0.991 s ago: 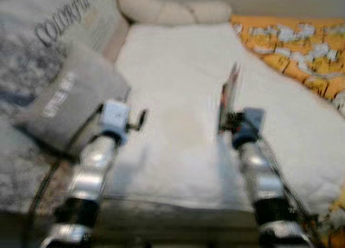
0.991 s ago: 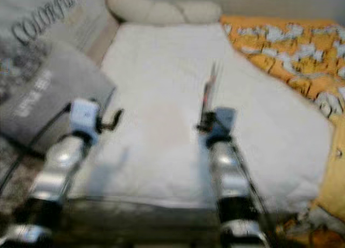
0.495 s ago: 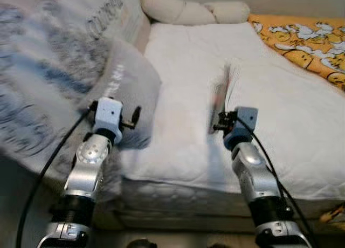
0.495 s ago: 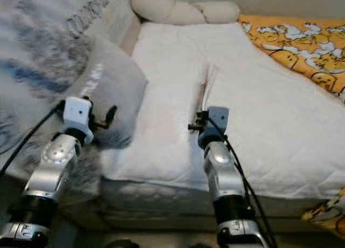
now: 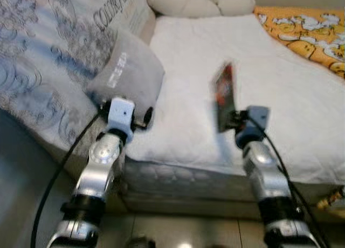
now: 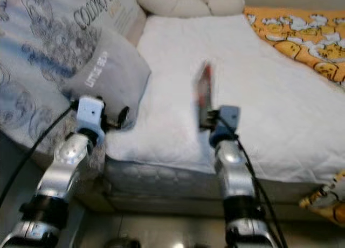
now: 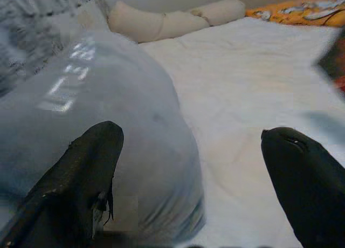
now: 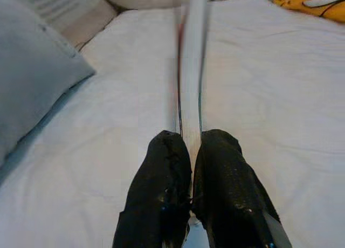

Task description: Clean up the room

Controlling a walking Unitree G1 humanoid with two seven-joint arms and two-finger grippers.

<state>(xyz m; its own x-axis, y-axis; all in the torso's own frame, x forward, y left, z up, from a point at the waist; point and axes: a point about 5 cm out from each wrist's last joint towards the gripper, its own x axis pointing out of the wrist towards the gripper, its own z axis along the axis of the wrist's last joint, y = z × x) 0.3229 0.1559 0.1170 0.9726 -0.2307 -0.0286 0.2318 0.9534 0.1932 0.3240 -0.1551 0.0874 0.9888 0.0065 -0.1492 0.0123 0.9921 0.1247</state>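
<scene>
White bed [image 5: 280, 86] farther off than before; right gripper [image 8: 188, 151] fingers still pinching thin book [image 5: 224, 97]; left gripper [image 7: 188, 167] fingers spread.

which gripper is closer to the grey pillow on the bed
Left. The left gripper hangs open right at the grey pillow's near edge; the right gripper, shut on a thin book, is off beside it over the white mattress.

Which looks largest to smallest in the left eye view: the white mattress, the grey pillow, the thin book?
1. White mattress
2. Grey pillow
3. Thin book, held upright in the right claw; it is blurred and nearer the camera.
</scene>
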